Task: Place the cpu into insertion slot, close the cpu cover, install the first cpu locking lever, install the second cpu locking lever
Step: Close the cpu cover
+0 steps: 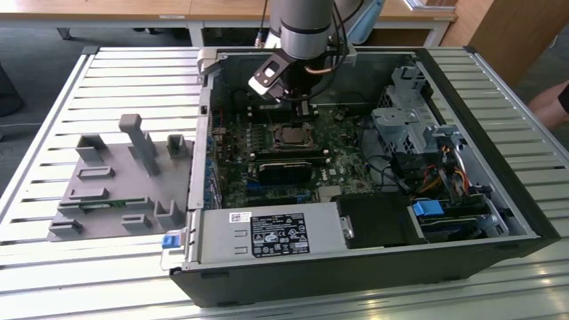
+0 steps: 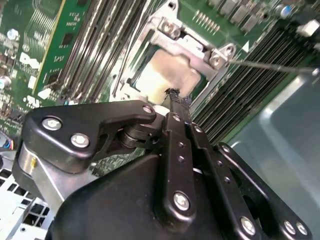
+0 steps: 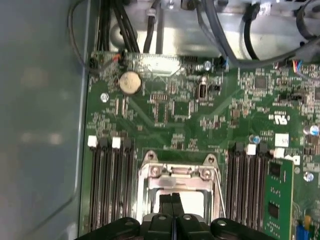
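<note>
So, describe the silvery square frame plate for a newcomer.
Inside the open black computer case, find the green circuit board. Between its dark slot rows sits the silvery square frame plate, alone in having a window showing a pale chip.

Exterior view: high, down into computer case. Both wrist views: close, seemingly sharing insertion slot.

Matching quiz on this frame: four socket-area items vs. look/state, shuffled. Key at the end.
1. cpu
2. cpu cover
3. gripper
4. coin cell

A. round, silvery, on the green board
B. silvery frame with a window
C. black fingers pressed together
D. pale square face

Pairs: 1-D, 2-B, 3-C, 4-A
</note>
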`<state>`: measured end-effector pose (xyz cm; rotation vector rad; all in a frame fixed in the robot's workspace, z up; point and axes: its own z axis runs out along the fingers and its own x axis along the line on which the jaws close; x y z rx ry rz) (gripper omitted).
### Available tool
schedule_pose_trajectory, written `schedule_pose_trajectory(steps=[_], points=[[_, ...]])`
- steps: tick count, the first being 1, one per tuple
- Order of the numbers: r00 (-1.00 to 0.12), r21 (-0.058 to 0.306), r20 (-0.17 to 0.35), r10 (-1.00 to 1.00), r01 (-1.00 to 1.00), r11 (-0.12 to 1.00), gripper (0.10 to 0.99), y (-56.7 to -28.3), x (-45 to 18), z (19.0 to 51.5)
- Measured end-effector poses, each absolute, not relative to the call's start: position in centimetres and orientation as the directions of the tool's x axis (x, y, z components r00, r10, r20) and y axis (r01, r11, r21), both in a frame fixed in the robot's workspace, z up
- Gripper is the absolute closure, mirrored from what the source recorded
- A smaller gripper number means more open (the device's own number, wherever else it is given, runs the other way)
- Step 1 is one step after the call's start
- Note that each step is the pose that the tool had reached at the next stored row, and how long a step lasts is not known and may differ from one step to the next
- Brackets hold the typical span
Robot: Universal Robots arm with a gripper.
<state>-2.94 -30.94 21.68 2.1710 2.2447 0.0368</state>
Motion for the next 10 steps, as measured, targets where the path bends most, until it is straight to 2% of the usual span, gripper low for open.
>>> schedule_pose_trajectory(steps=[10], points=[[-0.033,0.030,0.003,0.999,0.999,0.033,0.980,-31.4,-4.3,21.3]])
